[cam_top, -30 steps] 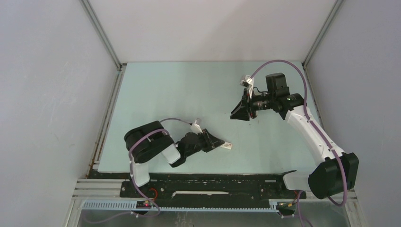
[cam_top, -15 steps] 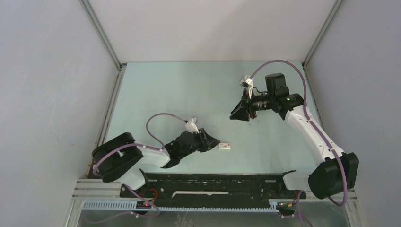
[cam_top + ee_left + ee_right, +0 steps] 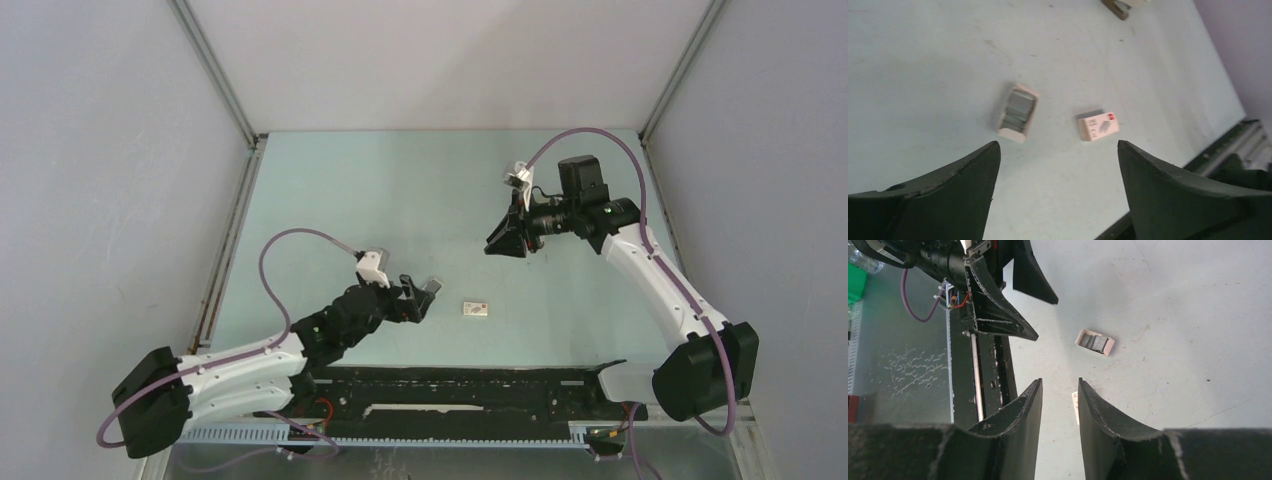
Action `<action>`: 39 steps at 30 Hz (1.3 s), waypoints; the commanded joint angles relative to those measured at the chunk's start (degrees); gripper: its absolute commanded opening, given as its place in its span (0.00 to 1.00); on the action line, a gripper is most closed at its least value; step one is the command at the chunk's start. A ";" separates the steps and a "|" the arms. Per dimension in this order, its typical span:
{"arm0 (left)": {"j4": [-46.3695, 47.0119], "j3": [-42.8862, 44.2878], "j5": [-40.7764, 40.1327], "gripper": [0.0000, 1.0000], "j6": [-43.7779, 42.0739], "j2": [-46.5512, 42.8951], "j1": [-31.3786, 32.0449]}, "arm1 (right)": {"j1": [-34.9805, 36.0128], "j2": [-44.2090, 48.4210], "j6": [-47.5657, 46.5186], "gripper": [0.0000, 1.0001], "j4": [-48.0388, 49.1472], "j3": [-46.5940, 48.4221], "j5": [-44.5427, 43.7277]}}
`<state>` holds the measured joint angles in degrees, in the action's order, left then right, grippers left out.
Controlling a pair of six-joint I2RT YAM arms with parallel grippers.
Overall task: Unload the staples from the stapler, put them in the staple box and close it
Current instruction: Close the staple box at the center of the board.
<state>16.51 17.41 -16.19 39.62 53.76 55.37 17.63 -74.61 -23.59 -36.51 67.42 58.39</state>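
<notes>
The stapler is out of view. Grey staples [image 3: 1018, 108] lie in a small open white tray [image 3: 1011, 133] on the table, a little ahead of my left gripper [image 3: 1057, 145]. That gripper is open, with nothing between its fingers. The tray [image 3: 1094, 342] also shows in the right wrist view, just past the left gripper [image 3: 1045, 319]. From above, the left gripper [image 3: 418, 298] sits low near the table's front. My right gripper [image 3: 505, 240] hovers farther back on the right. Its jaws [image 3: 1059, 381] stand a narrow gap apart with only table showing between them.
A small closed white labelled box [image 3: 1099, 125] lies right of the tray, and it shows from above too [image 3: 476, 308]. A squat dark grey-brown item [image 3: 1118, 7] sits farther back. The black base rail [image 3: 440, 385] runs along the near table edge. Grey walls close in both sides.
My left gripper has opened wide and drawn back to the left, away from the small white box it was against. The left arm has stretched out low. The right arm has stayed still.
</notes>
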 commanded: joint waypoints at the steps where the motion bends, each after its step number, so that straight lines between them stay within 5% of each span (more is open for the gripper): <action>1: -10.07 0.74 -7.46 0.95 -10.27 -3.69 -0.08 | 0.74 1.23 -1.79 0.41 -0.39 0.08 0.23; 7: -10.47 0.08 -9.38 1.00 -11.75 -3.49 -2.95 | 0.85 1.31 -2.22 0.41 -0.65 0.05 0.37; 13: -6.72 -1.14 1.44 1.00 -12.23 -1.16 -12.18 | 0.84 1.03 -2.50 0.41 -0.79 0.09 0.26; 39: -11.96 7.11 0.61 1.00 -16.75 8.95 -12.30 | 0.90 0.69 -3.10 0.42 -1.09 0.08 -0.02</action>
<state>4.54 21.17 -14.79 25.26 62.70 43.31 18.11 -74.61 -25.54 -37.54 67.42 58.37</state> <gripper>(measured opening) 0.996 0.415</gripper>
